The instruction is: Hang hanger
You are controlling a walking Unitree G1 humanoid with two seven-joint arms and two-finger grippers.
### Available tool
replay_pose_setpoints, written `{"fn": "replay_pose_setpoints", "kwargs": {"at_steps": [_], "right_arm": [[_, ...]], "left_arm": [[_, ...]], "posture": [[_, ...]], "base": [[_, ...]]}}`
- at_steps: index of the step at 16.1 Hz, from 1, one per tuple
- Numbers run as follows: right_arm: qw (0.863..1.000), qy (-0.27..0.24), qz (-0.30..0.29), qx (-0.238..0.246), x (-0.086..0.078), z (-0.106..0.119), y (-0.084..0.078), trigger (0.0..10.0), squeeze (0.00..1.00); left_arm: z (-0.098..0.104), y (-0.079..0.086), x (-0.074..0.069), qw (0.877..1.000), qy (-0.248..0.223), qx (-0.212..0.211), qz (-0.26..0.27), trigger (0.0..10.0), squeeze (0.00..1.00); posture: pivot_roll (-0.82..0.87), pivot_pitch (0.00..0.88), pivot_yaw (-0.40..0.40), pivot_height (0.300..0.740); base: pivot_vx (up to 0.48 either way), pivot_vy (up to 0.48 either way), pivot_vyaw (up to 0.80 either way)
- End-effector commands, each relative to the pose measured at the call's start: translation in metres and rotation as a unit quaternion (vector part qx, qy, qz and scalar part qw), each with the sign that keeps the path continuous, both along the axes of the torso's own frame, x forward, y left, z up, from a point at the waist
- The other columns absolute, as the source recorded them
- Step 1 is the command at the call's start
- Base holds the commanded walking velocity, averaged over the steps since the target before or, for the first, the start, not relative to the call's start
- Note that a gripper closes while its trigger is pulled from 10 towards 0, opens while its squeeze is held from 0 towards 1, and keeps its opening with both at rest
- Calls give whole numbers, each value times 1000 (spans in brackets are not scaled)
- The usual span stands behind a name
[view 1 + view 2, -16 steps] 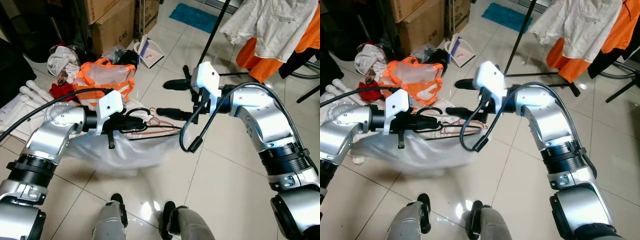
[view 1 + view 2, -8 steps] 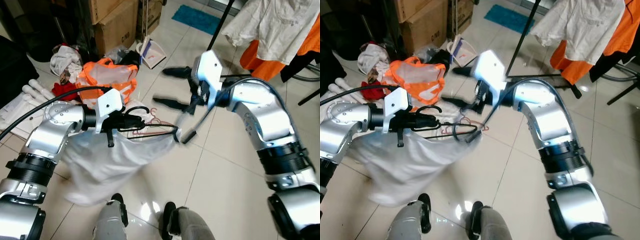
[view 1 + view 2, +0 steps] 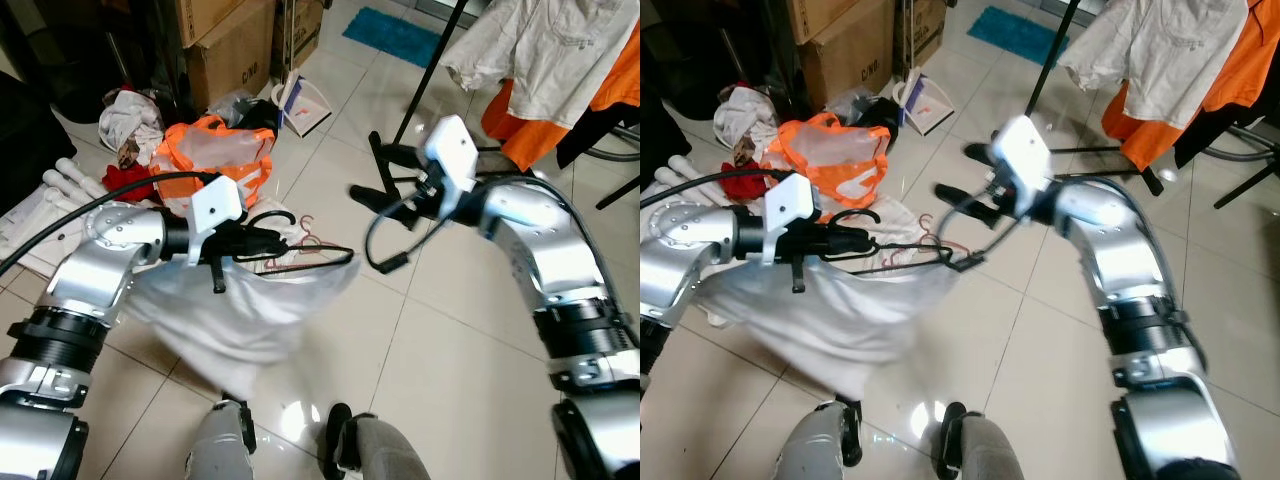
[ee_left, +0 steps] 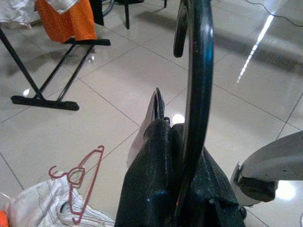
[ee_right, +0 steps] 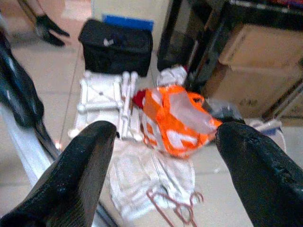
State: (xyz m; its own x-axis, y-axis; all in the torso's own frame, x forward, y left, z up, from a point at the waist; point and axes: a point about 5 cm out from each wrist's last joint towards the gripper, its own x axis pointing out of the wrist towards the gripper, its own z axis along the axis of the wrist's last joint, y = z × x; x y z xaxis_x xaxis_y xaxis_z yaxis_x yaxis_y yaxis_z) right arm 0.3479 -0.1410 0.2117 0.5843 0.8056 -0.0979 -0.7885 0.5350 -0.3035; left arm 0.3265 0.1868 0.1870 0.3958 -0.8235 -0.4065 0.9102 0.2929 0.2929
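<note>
Holding the black hanger (image 3: 300, 252), white garment (image 3: 250, 310) draped on it, left gripper (image 3: 255, 240) clenched on its hook; right gripper (image 3: 385, 170) sits right of the hanger, fingers spread, empty. I read this as carry step: next I need to lift the hook onto the drying rack (image 3: 430, 70), far right of the hanger. Glossy tiled floor (image 3: 450, 340), cluttered: orange bag (image 3: 215, 155) and boxes (image 3: 225, 45) behind the hanger.

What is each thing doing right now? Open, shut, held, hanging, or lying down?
Left tool: shut on the black hanger.
Black hanger: held up, white cloth draped from it.
White cloth: hanging off the hanger.
Right tool: open, holding nothing.
Red hanger: lying on the floor.
Orange bag: sitting on the floor.
</note>
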Motion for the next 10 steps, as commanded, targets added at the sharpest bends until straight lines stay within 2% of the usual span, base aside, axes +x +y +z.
{"fn": "replay_pose_setpoints", "kwargs": {"at_steps": [1, 3, 7, 10], "right_arm": [[1000, 11, -4, -22, -2, -12, -9, 10000, 0], [995, 26, -47, -82, 2, -43, -22, 10000, 0], [994, 86, -31, -64, -5, -75, -23, 10000, 0], [994, 94, -42, -48, -2, -81, -20, 10000, 0]], "left_arm": [[9, -3, -1, 1000, -21, -6, -8, 0, 0], [15, -6, -2, 999, -28, -20, -13, 0, 0], [34, -13, -7, 997, -47, -41, -36, 0, 0], [38, -13, -9, 997, -51, -46, -35, 0, 0]], "posture": [[-6, 237, -145, 740], [-8, 239, -147, 740], [1, 244, -143, 740], [8, 242, -138, 740]], "base": [[0, 0, 0], [0, 0, 0], [0, 0, 0], [0, 0, 0]]}}
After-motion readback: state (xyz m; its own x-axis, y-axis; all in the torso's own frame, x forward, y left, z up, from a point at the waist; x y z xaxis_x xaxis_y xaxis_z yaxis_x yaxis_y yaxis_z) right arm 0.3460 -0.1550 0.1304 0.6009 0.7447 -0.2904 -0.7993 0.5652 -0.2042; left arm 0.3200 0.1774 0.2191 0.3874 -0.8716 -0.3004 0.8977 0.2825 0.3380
